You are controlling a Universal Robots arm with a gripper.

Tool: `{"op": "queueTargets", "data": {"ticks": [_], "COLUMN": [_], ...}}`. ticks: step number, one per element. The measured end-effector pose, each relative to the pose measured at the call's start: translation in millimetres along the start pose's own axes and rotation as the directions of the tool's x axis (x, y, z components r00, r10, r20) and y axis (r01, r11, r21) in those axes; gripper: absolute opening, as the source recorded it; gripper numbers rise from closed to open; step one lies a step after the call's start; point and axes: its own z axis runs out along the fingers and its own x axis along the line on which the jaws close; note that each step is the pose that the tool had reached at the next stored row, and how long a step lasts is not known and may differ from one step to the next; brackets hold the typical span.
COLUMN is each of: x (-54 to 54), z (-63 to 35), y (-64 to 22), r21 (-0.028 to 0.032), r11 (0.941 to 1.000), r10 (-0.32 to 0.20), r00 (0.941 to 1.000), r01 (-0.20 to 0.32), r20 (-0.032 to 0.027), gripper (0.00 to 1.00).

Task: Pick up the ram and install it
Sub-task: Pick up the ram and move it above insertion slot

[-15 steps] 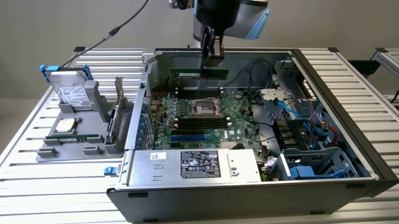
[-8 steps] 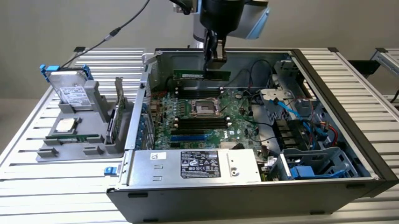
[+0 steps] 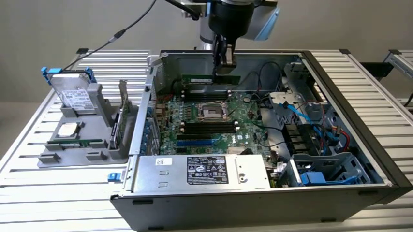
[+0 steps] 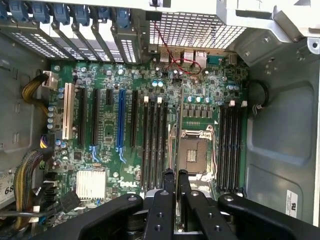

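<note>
The ram [image 3: 201, 79], a narrow green stick, hangs level inside the open computer case above the far part of the motherboard [image 3: 213, 128]. My gripper [image 3: 225, 65] reaches down from above and is shut on the stick near its middle. In the wrist view the black fingers [image 4: 165, 192] stand close together with the stick's thin edge [image 4: 175, 162] between them. Below lie the black memory slots [image 4: 155, 145] beside the empty processor socket [image 4: 194, 152]. The stick stays clear of the board.
The case walls [image 3: 361, 111] ring the motherboard, with the power supply [image 3: 213, 171] at the front and blue cables [image 3: 310, 113] at the exterior view's right. Outside, on the exterior view's left, a grey holder [image 3: 96, 154] carries a hard drive [image 3: 74, 96], a silver chip [image 3: 67, 129] and an upright card [image 3: 123, 121].
</note>
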Motion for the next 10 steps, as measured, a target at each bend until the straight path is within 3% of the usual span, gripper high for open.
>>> {"op": "queueTargets", "data": {"ticks": [7, 8, 10], "x": [0.7, 1.2, 1.4], "z": [7.3, 9.6, 9.7], "y": [-1.1, -1.2, -1.2], "r21": [0.0166, 0.0229, 0.0229], "r11": [0.9999, 0.9997, 0.9997], "r10": [-0.001, -0.002, -0.001], "r00": [1.0, 1.0, 1.0], "r01": [0.001, 0.001, 0.001], "r20": [0.0014, 0.0017, 0.0016], "gripper": [0.13, 0.13, 0.13]}}
